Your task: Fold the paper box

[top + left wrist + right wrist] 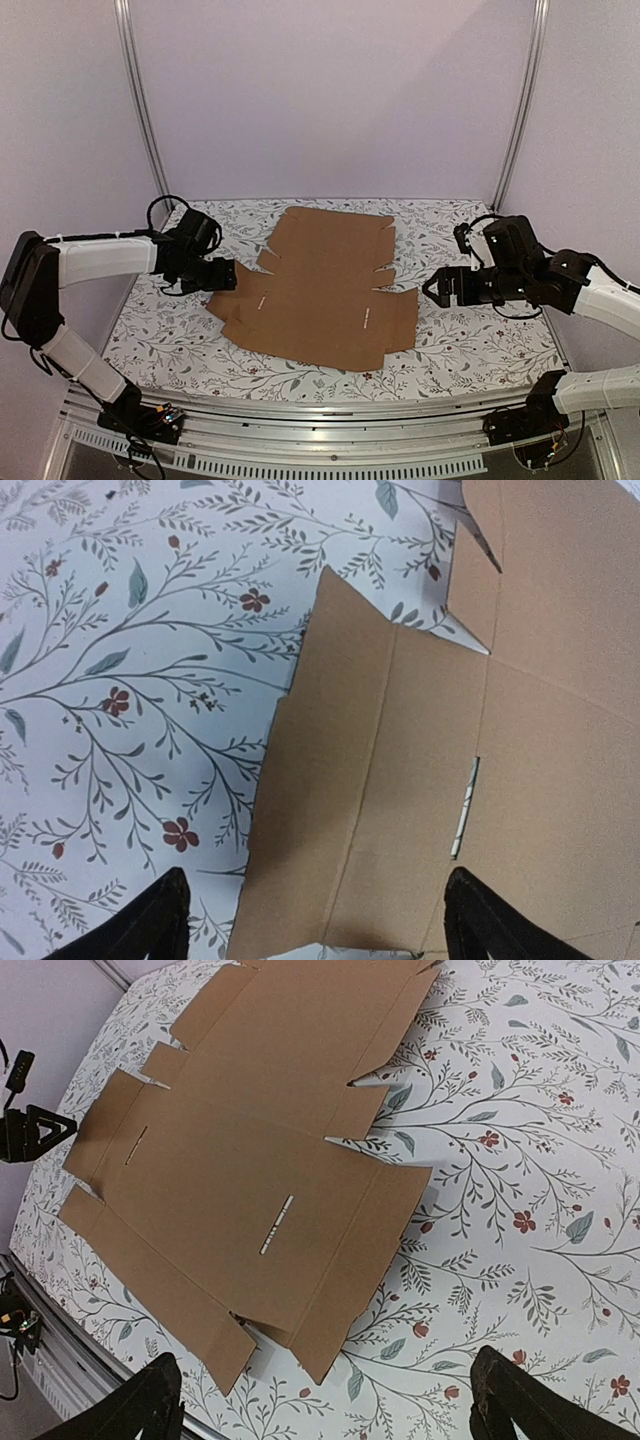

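Cardboard fills the middle of the top view: the paper box lies flat and unfolded on the flower-patterned counter. It is a brown die-cut sheet with flaps notched along its left and right edges and two thin slots cut in its lower half. At the left of that frame the left pincer hangs at the sheet's left flap, pointing towards the centre. In the left wrist view its two dark fingers rise from the lower edge, standing wide apart, with the flap's edge and a strip of patterned cloth between them. They grip nothing, and neither finger touches the cardboard. One slot shows right of centre in that view. At the right of the top view the right pincer sits just beside the sheet's right flap, apart from it, pointing left. Its wrist view shows its fingers spread fully at the bottom edge, empty, over bare cloth, with the whole sheet spread across the upper left of the frame.
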You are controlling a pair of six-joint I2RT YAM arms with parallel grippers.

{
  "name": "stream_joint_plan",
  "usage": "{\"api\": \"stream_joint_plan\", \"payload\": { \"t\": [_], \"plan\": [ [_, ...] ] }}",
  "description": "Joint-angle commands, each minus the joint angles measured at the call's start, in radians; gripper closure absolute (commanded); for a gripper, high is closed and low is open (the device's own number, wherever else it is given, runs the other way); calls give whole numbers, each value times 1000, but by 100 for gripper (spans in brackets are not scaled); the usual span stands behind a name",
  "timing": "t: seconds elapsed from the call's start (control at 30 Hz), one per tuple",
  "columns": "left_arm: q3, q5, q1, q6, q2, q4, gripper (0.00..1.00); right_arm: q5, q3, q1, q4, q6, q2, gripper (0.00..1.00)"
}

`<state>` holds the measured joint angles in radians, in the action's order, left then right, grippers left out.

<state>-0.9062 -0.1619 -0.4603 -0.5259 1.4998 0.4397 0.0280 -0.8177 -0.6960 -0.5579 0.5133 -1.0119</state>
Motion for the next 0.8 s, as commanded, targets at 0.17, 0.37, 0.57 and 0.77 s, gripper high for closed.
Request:
{"api": "stream_joint_plan", "payload": {
  "t": [0.17, 0.37, 0.57, 0.77],
  "plan": [
    [17, 131, 68, 8, 111, -120, 24, 3, 39, -8, -7, 37, 64, 1],
    [35, 207, 115, -5, 158, -158, 37, 3, 32, -8, -13, 36, 61, 1],
    [42, 200, 117, 0, 152, -159, 47, 0, 27, -9, -13, 33, 56, 1],
    [62, 205, 116, -8, 140, -161, 72, -10, 24, -10, -8, 36, 47, 1]
  ]
}}
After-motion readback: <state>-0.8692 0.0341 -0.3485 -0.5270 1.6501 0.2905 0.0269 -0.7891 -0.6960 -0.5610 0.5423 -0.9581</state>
